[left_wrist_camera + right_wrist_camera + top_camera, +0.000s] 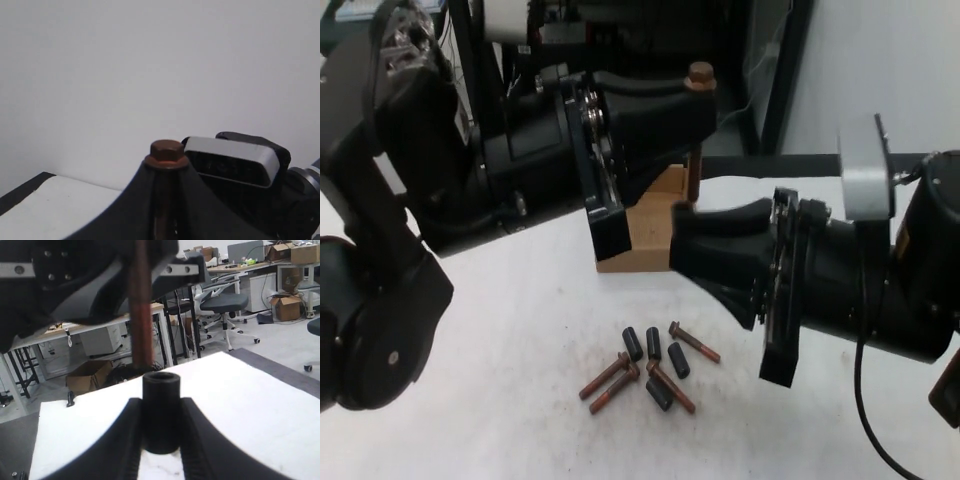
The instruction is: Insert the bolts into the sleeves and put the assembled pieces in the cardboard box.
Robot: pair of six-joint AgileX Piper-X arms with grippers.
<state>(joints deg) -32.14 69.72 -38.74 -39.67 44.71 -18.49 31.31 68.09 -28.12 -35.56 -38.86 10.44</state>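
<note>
I am watching both arms meeting above the white tabletop [520, 330], just in front of the cardboard box [645, 235]. The left gripper [692, 115] is holding a rust-coloured bolt [699, 75] upright with its hex head on top. Its fingers [130, 200] are pinching the shank just under the head, which is leaving the lower shank bare and free to enter a sleeve. The right gripper [685, 215] is waiting below it, its fingers [120, 445] closing narrowly on a black sleeve [161, 412]. It is gripping the sleeve by its sides and standing it upright, so the open bore is facing up toward the bolt.

In the right wrist view the bolt shank is hanging just above and slightly beyond the sleeve's mouth, close but not yet inside. I am judging this as the alignment step for one pair: the shank seems to need a small sideways correction before lowering, or its tip may be catching on the sleeve's rim.

Several loose bolts [605, 375] and loose sleeves [632, 343] are lying mixed in a small cluster on the tabletop nearer the camera, well apart from the box. They are all waiting to be paired, so most of the task looks unfinished.
</note>
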